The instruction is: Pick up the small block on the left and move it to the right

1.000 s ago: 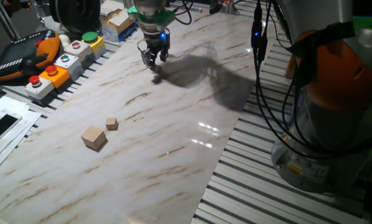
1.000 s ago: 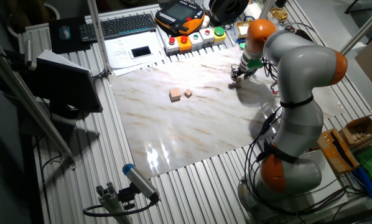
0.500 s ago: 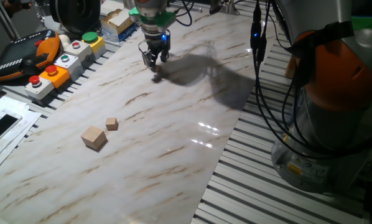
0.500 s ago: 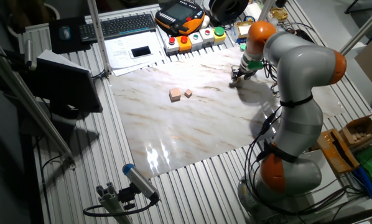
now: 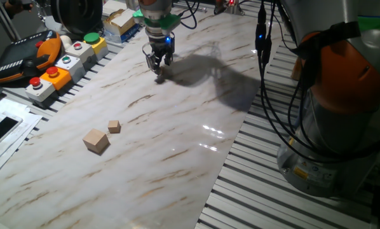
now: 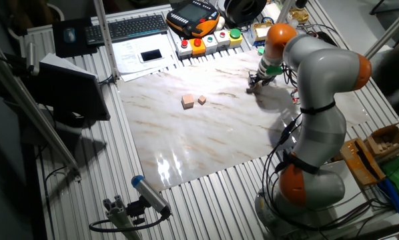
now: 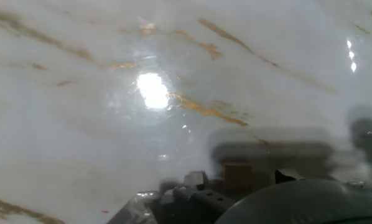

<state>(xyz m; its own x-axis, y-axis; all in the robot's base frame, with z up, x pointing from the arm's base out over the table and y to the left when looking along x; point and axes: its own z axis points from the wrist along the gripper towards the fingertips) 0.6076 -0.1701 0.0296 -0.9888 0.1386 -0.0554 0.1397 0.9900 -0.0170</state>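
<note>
The small block [image 7: 237, 177], a tiny light-brown cube, shows in the hand view between my two fingertips, with a gap on each side. In one fixed view it is a small dark speck [image 5: 159, 78] on the marble table just below my gripper [image 5: 157, 63]. The gripper [image 6: 254, 85] hangs low over the far end of the table, jaws well apart and not touching the block. The medium tan cube [image 5: 114, 126] and the largest tan cube [image 5: 96, 140] lie side by side far from the gripper, and also show in the other fixed view [image 6: 202, 100] [image 6: 187, 101].
A row of button boxes [image 5: 63, 63] and an orange teach pendant [image 5: 25, 54] line the table's edge. A keyboard [image 6: 133, 27] and papers lie beyond. My arm's base [image 6: 299, 187] stands on the ribbed frame beside the marble board [image 5: 177, 165].
My gripper has lowered slightly over the spot where the small block lies. The two tan cubes have not moved.
</note>
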